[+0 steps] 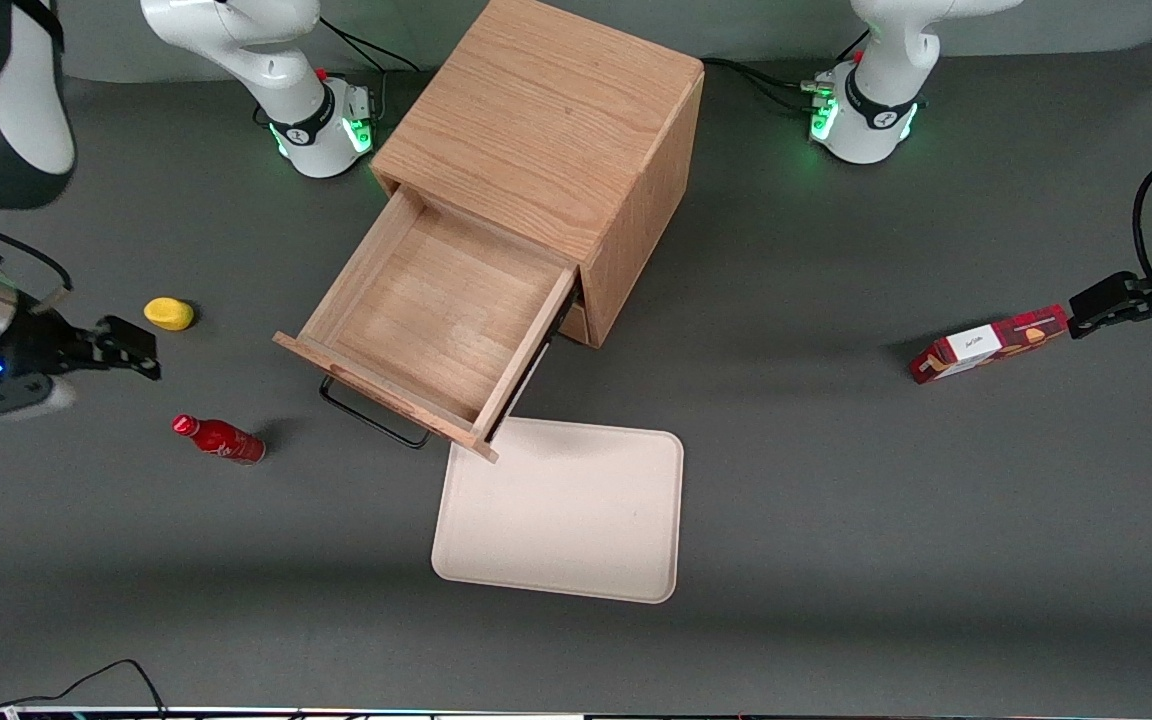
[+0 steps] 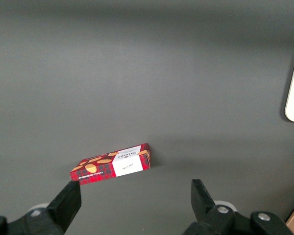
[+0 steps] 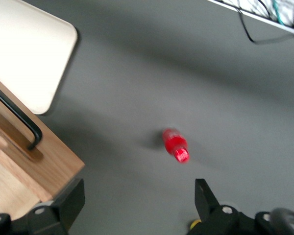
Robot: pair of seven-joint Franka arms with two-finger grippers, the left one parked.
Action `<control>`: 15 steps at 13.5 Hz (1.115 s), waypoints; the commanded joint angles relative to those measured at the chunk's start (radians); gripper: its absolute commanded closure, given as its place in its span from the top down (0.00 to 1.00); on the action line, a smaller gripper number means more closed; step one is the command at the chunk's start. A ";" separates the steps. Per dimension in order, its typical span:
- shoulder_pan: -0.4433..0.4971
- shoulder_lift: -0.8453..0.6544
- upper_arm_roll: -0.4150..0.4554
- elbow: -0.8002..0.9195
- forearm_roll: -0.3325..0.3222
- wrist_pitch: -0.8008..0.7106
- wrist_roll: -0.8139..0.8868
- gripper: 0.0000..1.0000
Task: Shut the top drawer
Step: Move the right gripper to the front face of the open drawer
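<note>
The gripper (image 1: 141, 352) is hanging high over the table at the working arm's end, its two fingers spread wide with nothing between them, as the right wrist view shows with bare grey table between the pads. It is pointing almost straight down, to one side of the top drawer (image 1: 431, 320), which is standing pulled most of the way out of the wooden cabinet (image 1: 546, 130) in the middle of the table, and it is well apart from the drawer front. The drawer's travel is running on a slant, from the front panel back up into the cabinet, so I would say any push has to go along that line, into the panel and away from the front camera. The thin black handle (image 1: 371, 418) is hanging from that front panel, facing the open table. The drawer itself is looking like a shallow, pale oak box, empty inside. A yellow object (image 1: 169, 313) and a red bottle (image 1: 219, 439) are lying on the open table, and a cream tray (image 1: 561, 515) is lying just beside the drawer's near corner.
</note>
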 commanded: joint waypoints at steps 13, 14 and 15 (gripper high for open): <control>-0.065 0.464 0.215 0.419 0.245 -0.156 -0.301 1.00; -0.065 0.471 0.229 0.419 0.244 -0.156 -0.300 1.00; -0.060 0.477 0.230 0.419 0.244 -0.157 -0.300 1.00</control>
